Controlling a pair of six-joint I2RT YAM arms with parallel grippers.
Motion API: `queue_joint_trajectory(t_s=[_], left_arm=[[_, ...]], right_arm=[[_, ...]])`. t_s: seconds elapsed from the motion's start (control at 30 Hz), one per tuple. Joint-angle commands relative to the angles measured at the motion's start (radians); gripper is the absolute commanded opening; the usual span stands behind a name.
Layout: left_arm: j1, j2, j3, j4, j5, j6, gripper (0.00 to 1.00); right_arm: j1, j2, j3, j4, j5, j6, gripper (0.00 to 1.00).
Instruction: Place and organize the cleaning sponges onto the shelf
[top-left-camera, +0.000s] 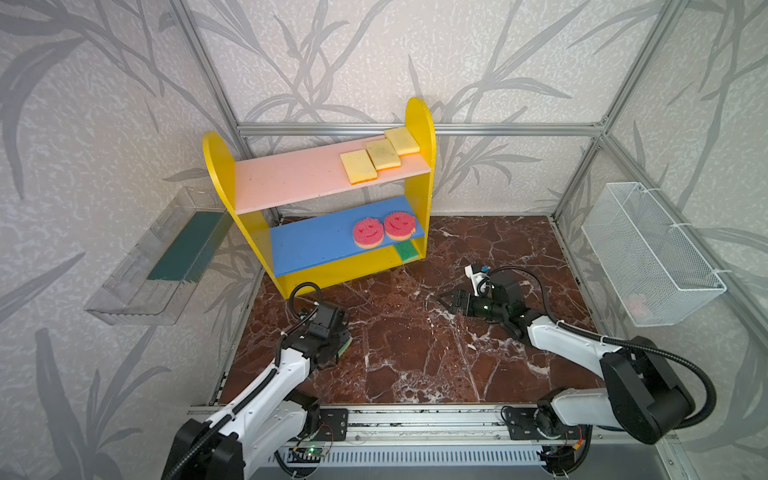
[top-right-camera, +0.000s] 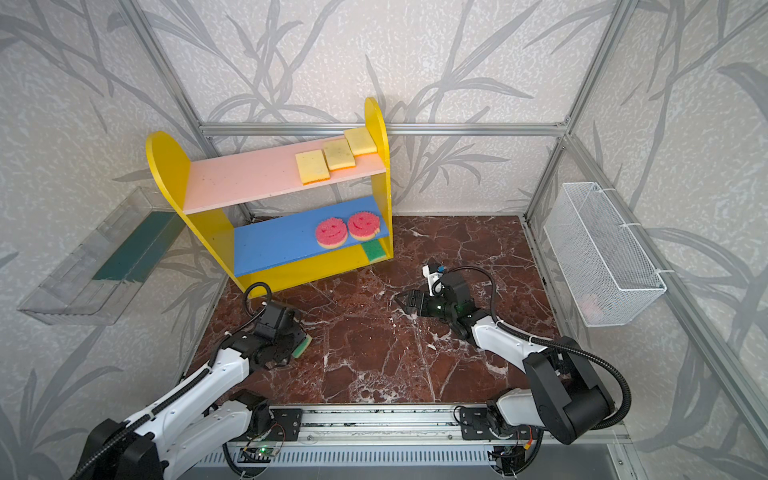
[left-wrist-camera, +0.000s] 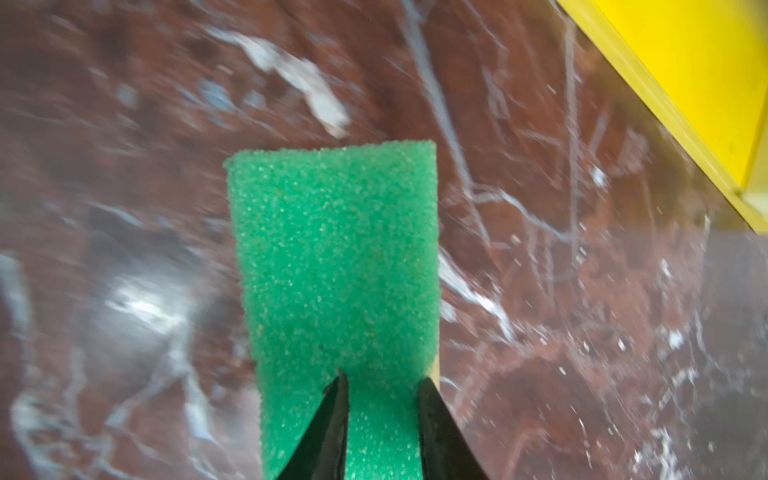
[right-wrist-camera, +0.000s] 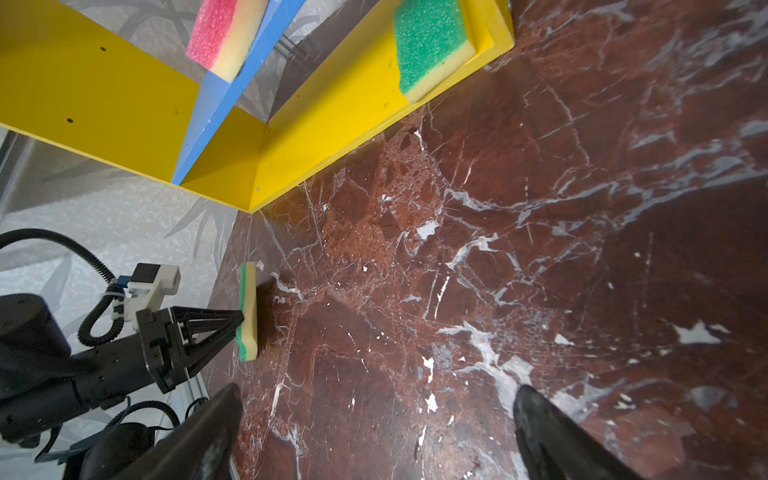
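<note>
Sponge in left hand; red marble tabletop; leaf-print walls

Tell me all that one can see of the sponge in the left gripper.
The green-faced sponge is a rectangular pad: coarse green scouring layer over yellow foam. It sits roughly level, green side up, on or just above the marble table near the shelf; which, I cannot tell. The left gripper is closed about its middle.

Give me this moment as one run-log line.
left hand: shut on green-faced yellow rectangular sponge | right hand: open, empty | yellow three-tier shelf: holds six sponges | likely next: shelve held sponge
</note>
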Motion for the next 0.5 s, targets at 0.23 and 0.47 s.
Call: queue_joint_trajectory(t_s=[0.23,0.47], left_arm=[[-0.293,0.499,0.41,0.191,-0.095,-0.063,0.45],[-0.293,0.52,0.467,0.226,-0.074,0.012,0.75]], right_arm=[[-0.025,-0.034,-0.008,-0.067,-0.014,-0.023,0.99],[-0.024,-0.039,0.024,-0.223,0.007,-0.135,0.99]])
